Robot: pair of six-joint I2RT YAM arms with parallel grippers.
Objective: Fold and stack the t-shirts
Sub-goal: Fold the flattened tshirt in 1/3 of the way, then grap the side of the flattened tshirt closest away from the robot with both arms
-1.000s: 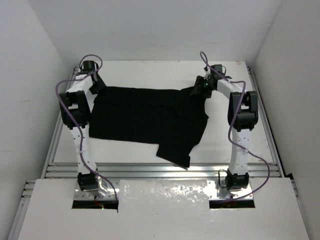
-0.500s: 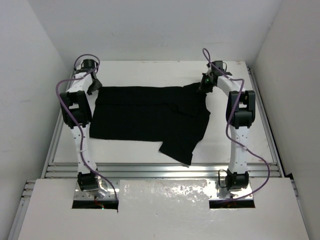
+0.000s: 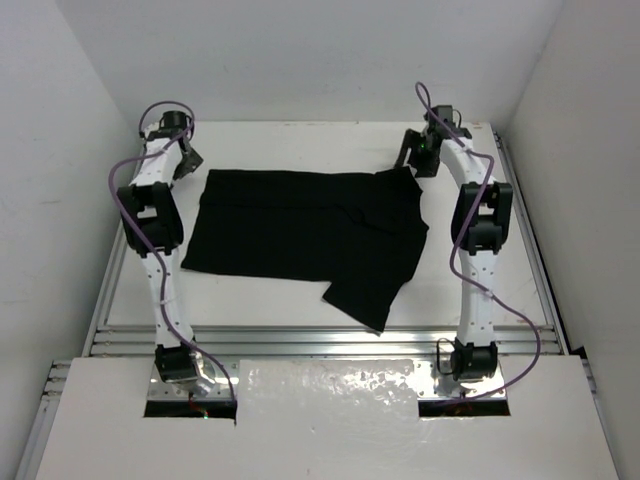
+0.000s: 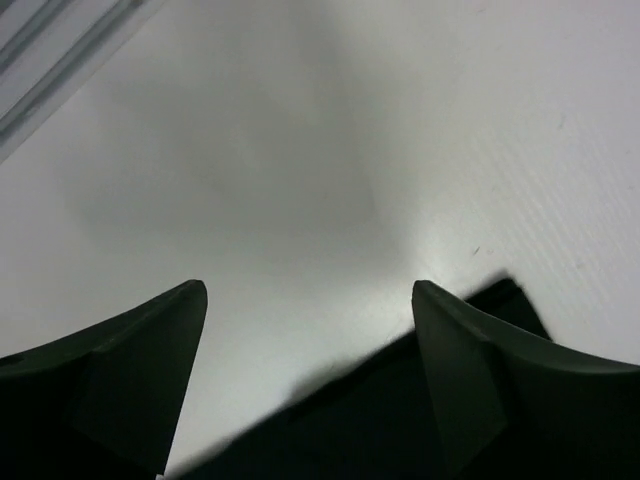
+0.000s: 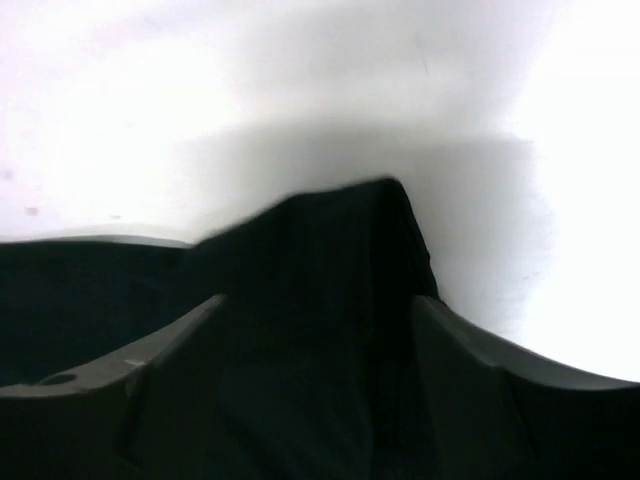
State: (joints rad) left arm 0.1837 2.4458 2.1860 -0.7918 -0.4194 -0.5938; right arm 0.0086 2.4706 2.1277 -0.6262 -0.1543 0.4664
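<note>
From the top view, the black t-shirt (image 3: pixel 310 235) lies spread out flat on the white surface (image 3: pixel 250 300), about in the middle. One part of it sticks out toward the near side. The left pincer (image 3: pixel 185 160) is at the far left, just beside the shirt's far left corner. The right pincer (image 3: pixel 410 155) is at the far right, close above the shirt's far right corner. From up here it is hard to see how wide the pincers are.

In the left wrist view, the left pincer (image 4: pixel 309 290) is wide open. Its two dark fingers (image 4: pixel 130 380) have mostly bare white surface (image 4: pixel 300 150) between them. An edge of the t-shirt (image 4: pixel 370 420) lies low down in the view, partly in the gap.

In the right wrist view, the right pincer (image 5: pixel 318 300) is wide open too. A bumpy corner of the t-shirt (image 5: pixel 330 260) lies between its fingers (image 5: pixel 500 390), but they are not squeezing it. The corner points out onto the white surface (image 5: pixel 250 80).
</note>
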